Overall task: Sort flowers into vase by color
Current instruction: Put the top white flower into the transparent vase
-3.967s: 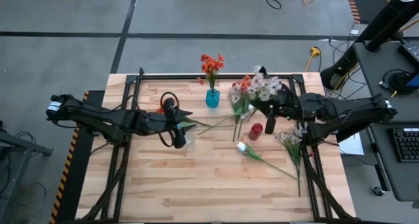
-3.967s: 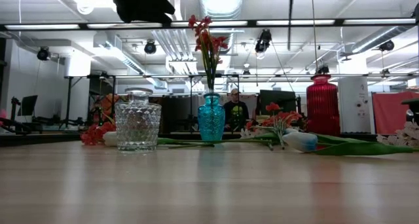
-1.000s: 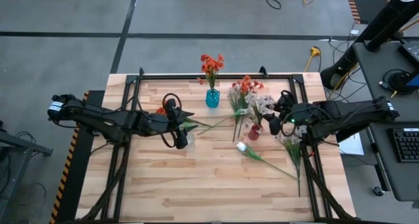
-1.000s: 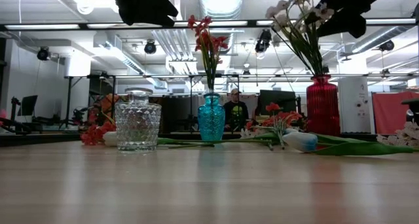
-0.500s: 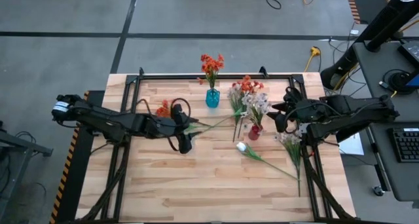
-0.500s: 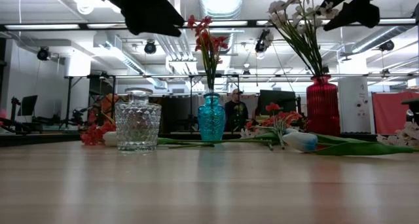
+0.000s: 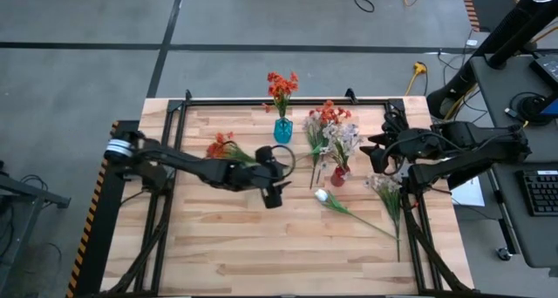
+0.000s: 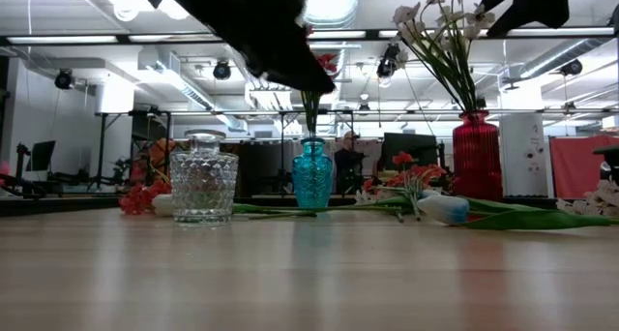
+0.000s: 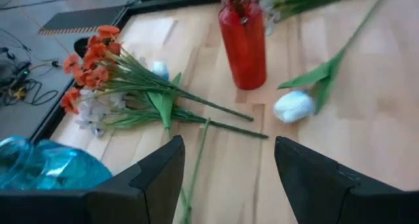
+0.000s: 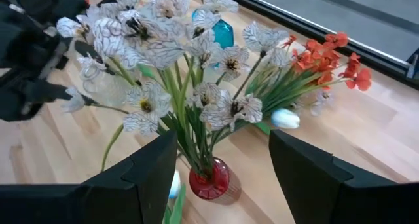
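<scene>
A red vase (image 7: 338, 175) right of the table's middle holds a pale pink-white bunch (image 7: 342, 139), stems in its mouth. A blue vase (image 7: 282, 131) at the far edge holds orange-red flowers (image 7: 281, 84). A clear glass vase (image 8: 203, 182) stands empty. Loose flowers lie flat on the wood: an orange-red spray (image 7: 219, 145), a mixed pile (image 7: 321, 120), a white bud (image 7: 322, 195) and a pale bunch (image 7: 387, 190). My left gripper (image 7: 277, 193) hangs open left of the white bud. My right gripper (image 7: 376, 159) is open, to the right of the red vase.
A black metal frame (image 7: 288, 100) runs along the table's far edge and down both sides. The near half of the wooden table (image 7: 261, 254) holds only the white bud's long stem (image 7: 366, 220) and the loose pale bunch's stems. A person (image 8: 346, 163) shows in the room beyond the table.
My left gripper has travelled toward the table's right edge, from over the clear vase to near the white bud. My right gripper has drawn back toward the right edge, away from the pale bunch, which stays standing in the red vase.
</scene>
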Robot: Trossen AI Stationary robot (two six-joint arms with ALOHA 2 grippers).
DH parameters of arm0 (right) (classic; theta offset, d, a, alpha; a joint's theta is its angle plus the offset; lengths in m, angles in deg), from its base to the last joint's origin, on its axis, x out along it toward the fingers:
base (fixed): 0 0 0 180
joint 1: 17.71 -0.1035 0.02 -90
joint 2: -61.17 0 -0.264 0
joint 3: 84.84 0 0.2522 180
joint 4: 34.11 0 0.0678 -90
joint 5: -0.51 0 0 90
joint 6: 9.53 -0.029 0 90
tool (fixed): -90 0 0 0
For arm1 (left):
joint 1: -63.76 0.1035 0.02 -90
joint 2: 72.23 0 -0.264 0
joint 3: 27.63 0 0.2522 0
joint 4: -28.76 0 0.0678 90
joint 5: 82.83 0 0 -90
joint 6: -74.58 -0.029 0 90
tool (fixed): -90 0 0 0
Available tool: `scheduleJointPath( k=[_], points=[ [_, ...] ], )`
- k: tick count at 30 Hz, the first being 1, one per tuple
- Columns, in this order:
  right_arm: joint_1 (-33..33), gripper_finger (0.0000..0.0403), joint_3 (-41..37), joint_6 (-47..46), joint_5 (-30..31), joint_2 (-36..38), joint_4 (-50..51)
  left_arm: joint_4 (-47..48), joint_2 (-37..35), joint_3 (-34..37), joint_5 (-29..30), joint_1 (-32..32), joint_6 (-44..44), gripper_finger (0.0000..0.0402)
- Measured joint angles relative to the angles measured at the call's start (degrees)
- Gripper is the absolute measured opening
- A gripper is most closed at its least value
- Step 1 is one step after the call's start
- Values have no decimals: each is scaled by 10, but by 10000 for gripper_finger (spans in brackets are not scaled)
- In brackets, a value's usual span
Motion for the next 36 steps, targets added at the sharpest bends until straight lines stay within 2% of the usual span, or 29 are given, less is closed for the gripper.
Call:
scheduleJointPath(
  k=[5,12,20,36],
  points=[
    [0,233,-4,0,-2,1,1,1,70,-28,-4,44,-8,219],
    [0,233,-14,-3,-13,1,10,-65,134,-26,-4,98,-14,211],
    [0,233,-20,-5,-13,-1,12,-118,181,-26,-4,114,-21,193],
    [0,233,-21,-7,-13,-6,12,-167,232,-23,-3,123,-14,192]
  ],
)
